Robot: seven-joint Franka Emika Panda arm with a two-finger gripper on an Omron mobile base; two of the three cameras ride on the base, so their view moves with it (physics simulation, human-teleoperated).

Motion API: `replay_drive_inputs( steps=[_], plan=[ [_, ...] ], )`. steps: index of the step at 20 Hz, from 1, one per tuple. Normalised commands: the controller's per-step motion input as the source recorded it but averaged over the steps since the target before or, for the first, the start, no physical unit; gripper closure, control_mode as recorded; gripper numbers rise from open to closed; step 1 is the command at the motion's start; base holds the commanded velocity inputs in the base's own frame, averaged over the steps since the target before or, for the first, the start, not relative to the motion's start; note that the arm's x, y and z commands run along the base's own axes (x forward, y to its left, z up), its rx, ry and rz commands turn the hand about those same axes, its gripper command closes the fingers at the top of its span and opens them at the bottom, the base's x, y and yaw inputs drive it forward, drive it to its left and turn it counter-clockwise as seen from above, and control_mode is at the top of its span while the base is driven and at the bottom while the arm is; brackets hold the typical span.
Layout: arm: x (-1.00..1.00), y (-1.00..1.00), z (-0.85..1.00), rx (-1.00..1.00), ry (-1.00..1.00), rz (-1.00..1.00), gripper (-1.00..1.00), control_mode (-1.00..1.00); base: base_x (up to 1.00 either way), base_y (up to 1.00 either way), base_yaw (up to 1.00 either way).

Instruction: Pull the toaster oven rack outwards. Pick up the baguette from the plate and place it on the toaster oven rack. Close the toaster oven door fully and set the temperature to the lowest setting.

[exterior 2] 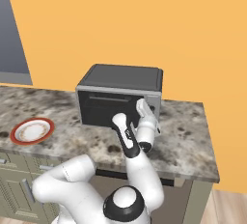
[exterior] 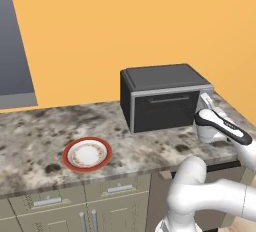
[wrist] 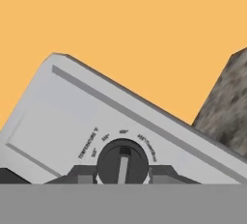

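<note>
Claw (wrist: 122,175) clamps the dark temperature knob (wrist: 122,160) on the toaster oven (exterior: 162,98), its door (exterior: 167,110) shut just left of it; the bare plate (exterior: 87,154) sits well left.

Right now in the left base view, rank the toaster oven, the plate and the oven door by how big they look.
1. toaster oven
2. toaster oven door, shut, part of the oven's front
3. plate, though it sits nearer the camera
</note>
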Motion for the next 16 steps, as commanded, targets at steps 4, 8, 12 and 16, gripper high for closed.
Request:
replay_drive_inputs(
  steps=[4,8,12,16],
  plan=[
    [0.16,0.00,0.00,-0.08,0.00,0.00,1.00,-1.00,0.00,0.00,0.00],
    [0.16,0.00,0.00,-0.08,0.00,0.00,1.00,-1.00,0.00,0.00,0.00],
    [0.19,0.00,0.00,-0.08,0.00,0.00,1.00,-1.00,0.00,0.00,0.00],
    [0.21,0.00,0.00,-0.08,0.00,0.00,1.00,-1.00,0.00,0.00,0.00]
  ],
)
